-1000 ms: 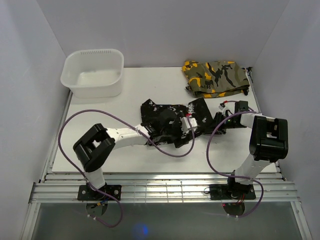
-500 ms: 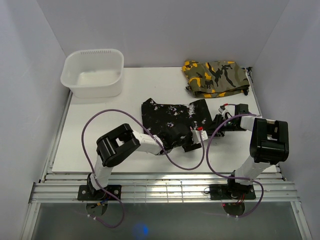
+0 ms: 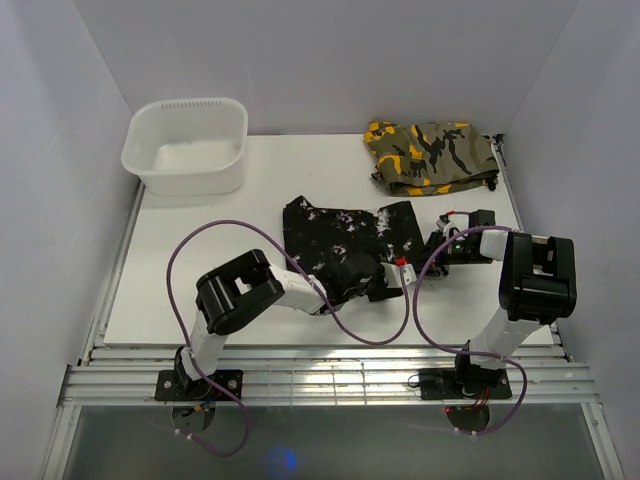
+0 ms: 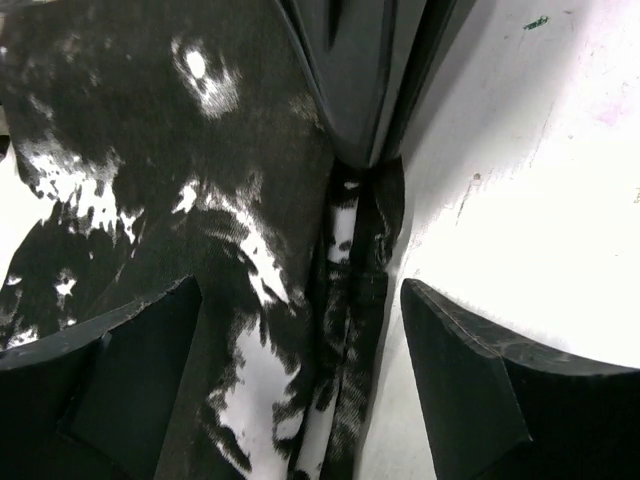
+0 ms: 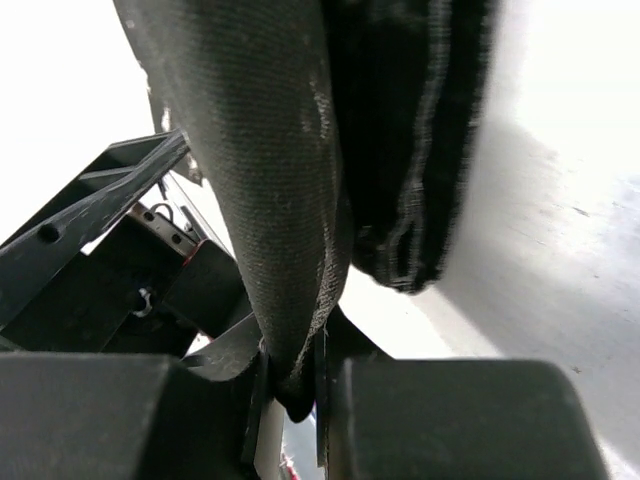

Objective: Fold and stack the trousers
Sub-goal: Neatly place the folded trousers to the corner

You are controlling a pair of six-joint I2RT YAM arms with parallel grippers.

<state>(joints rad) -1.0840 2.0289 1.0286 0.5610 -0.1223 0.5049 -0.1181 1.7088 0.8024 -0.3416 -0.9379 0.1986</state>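
The trousers, black with white splotches, lie as a rough folded rectangle in the middle of the table. My left gripper rests at their near right corner. In the left wrist view its jaws are open, and a folded edge of the trousers lies between them on the table. My right gripper is at the trousers' right edge. In the right wrist view it is shut on a fold of the dark fabric, which hangs from the jaws.
An olive camouflage garment lies folded at the back right. A white plastic tub stands at the back left. Purple cables loop from both arms over the table's near part. White walls enclose the table.
My left gripper has turned and come down at the near right corner of the trousers, with its elbow drawn in. The trousers now lie flatter and squarer. The right gripper has barely moved.
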